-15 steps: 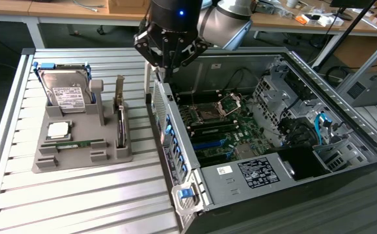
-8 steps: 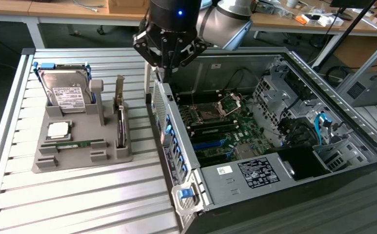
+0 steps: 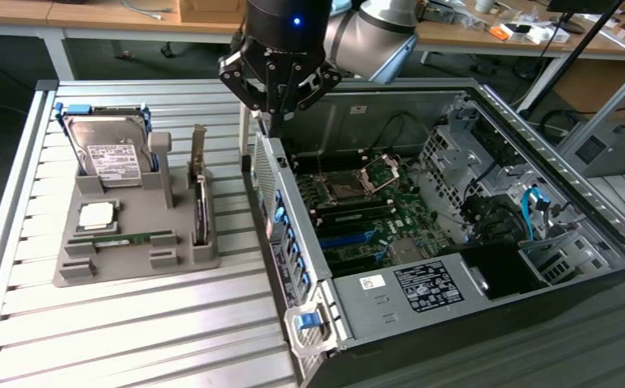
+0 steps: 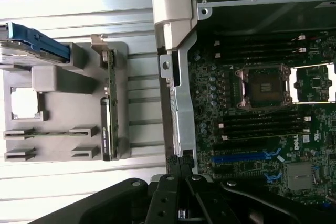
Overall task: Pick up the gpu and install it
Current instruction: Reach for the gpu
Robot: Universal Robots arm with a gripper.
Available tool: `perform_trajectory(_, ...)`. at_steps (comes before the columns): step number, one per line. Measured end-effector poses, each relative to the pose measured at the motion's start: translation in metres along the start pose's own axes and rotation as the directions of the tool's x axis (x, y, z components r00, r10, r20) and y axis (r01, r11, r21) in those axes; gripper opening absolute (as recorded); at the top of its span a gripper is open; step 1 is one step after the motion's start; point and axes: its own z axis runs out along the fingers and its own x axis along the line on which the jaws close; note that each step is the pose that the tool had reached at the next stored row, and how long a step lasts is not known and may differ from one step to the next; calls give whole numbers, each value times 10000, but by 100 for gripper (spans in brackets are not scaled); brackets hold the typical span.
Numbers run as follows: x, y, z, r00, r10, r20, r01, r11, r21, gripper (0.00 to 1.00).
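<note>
On gray holder (image 3: 112,271), gpu (image 3: 198,194) upright on edge, thin dark card, silver bracket; end effector (image 3: 273,111) pressed together.

You're looking at a surface (image 3: 128,331) of ribbed, brushed metal — gleaming softly. The holder (image 3: 124,271) is showing matt grey plastic; the gpu (image 3: 198,190) is showing dull green board with a silvery bracket.

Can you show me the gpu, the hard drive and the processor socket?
gpu (image 3: 198,202), exterior view, on its upright board edge.
hard drive (image 3: 115,159), exterior view, on its white label.
processor socket (image 4: 265,85), wrist view, on its dark centre.
</note>
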Motion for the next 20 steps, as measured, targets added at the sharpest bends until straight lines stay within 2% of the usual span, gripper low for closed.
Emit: perform_trajectory(20, 51, -4, -2, 10000, 0, 0, 0, 10000, 0, 10)
